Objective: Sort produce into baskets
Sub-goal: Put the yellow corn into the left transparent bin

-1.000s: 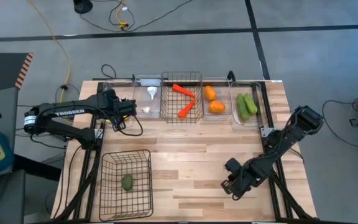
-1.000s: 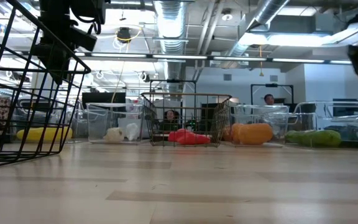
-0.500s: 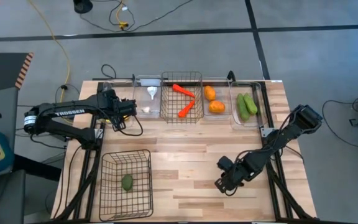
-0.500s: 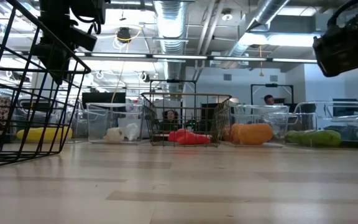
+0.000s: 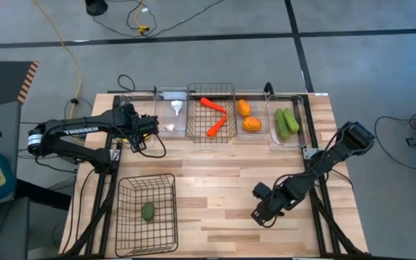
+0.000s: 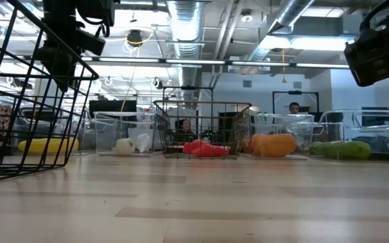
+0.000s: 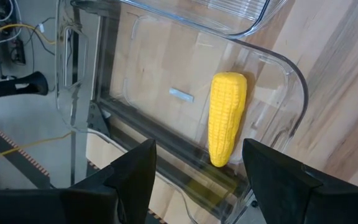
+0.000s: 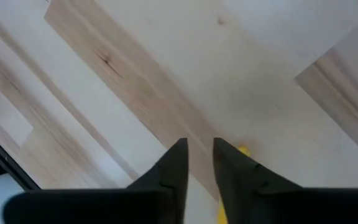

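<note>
Right gripper [image 5: 255, 214] has swung toward 9 o'clock, fingers nearly together; the avocado [image 5: 148, 211] is in the near wire basket

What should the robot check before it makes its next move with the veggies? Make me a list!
1. Left gripper fingers are open above the yellow corn cob: ok.
2. Corn cob lies alone in its clear plastic bin: ok.
3. Right gripper is over bare wooden table, fingers nearly together: ok.
4. Small yellow piece peeks out beside the right fingers; whether it is held: cannot tell.
5. Dark green avocado sits inside the near dark wire basket: ok.
6. Red-orange carrots are in the far wire basket: ok.
</note>
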Tool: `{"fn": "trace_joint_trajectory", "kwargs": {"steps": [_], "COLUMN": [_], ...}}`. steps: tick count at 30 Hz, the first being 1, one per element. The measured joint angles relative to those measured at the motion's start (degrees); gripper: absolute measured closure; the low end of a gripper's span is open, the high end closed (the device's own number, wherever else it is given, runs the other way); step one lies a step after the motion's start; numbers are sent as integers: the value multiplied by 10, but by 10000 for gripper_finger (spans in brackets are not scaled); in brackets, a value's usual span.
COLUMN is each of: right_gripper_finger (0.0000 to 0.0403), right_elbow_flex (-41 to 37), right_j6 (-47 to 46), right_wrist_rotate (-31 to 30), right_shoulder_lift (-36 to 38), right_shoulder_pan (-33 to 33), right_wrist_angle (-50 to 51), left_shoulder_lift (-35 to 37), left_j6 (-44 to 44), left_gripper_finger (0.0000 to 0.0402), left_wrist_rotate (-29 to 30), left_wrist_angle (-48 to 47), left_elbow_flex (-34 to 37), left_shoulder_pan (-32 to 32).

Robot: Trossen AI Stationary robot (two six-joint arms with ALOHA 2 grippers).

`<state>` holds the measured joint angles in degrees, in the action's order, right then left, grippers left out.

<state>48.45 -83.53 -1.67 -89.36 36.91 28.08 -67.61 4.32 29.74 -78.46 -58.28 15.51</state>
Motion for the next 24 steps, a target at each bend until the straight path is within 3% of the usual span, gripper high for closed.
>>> {"fn": "trace_joint_trajectory", "kwargs": {"steps": [5,10,16,24], "right_gripper_finger": [241,205,199,206], "right_elbow_flex": [0,0,0,0], "right_j6": [0,15,60,2], "right_wrist_rotate": [0,2,74,75], "right_shoulder_lift": [0,0,1,2], "right_shoulder_pan": [-4,-7,-7,16], "right_wrist_angle": [1,-3,10,61], "left_shoulder_lift": [0,0,0,0], "left_j6": [0,0,-7,-8], "left_gripper_finger": [175,175,175,175], "left_wrist_rotate": [0,0,0,0], "left_wrist_angle": [1,13,30,30], "left_elbow_flex": [0,0,0,0], "left_shoulder_pan": [0,0,0,0]}}
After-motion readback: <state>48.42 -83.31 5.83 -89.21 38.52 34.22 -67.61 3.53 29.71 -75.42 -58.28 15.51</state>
